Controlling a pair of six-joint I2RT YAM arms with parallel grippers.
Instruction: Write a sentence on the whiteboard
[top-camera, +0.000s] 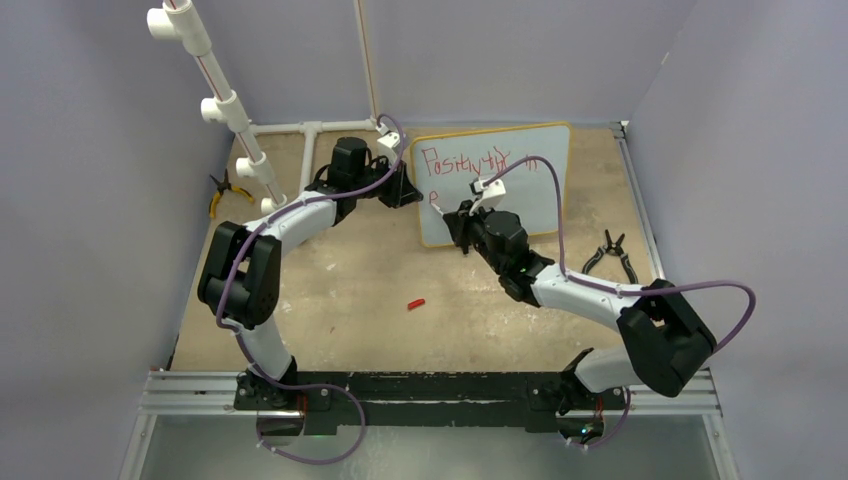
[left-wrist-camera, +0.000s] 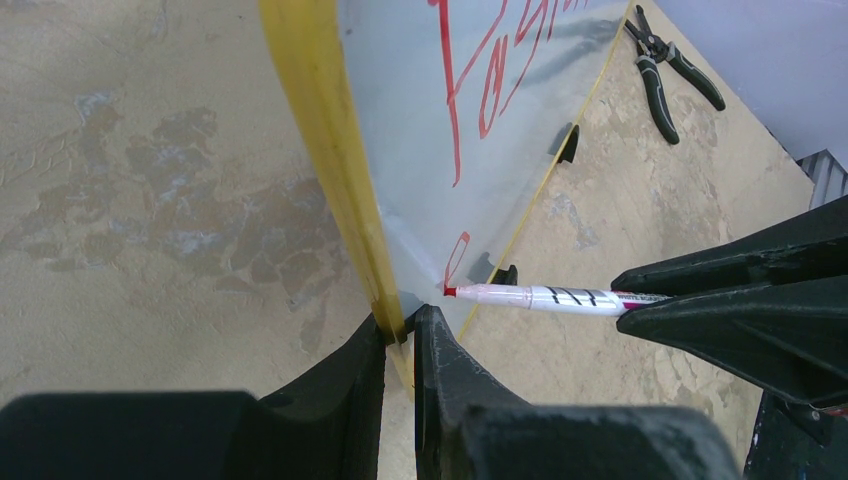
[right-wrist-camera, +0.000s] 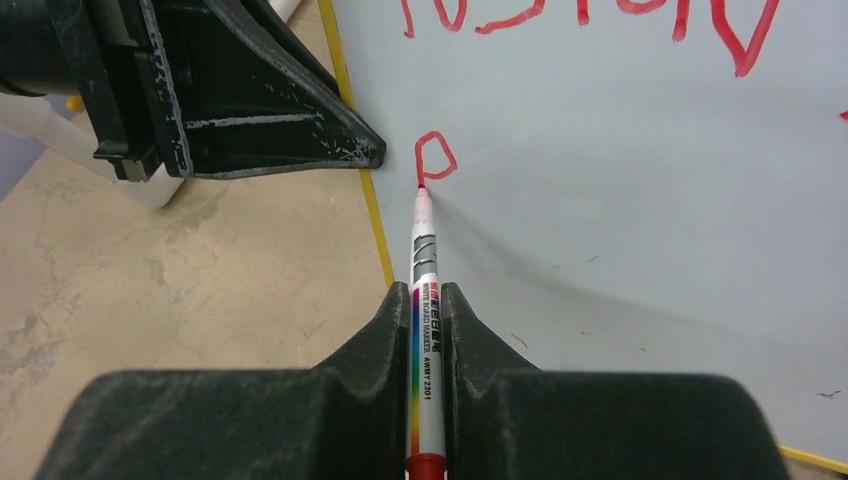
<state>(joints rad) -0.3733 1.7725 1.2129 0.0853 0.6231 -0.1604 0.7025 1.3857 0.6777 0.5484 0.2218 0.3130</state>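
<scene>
Whiteboard (top-camera: 535, 200) edge pinched in left end effector (left-wrist-camera: 398, 325), right end effector (right-wrist-camera: 427, 295) clamping marker (right-wrist-camera: 424, 260), seen from wrists and top

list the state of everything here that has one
whiteboard, edge clamped by the left tool
sentence, unfinished, second line only one red letter
marker, uncapped, tip on the whiteboard
left tool, shut on the whiteboard
right tool, shut on marker
black pliers, handles spread

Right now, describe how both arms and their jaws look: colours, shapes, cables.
Both the left arm and right arm have white links between bulky black joint housings. A purple cable runs along each. A small white camera block sits at each wrist. The jaws are matte black, wedge-shaped, with whitish scuffs.
</scene>
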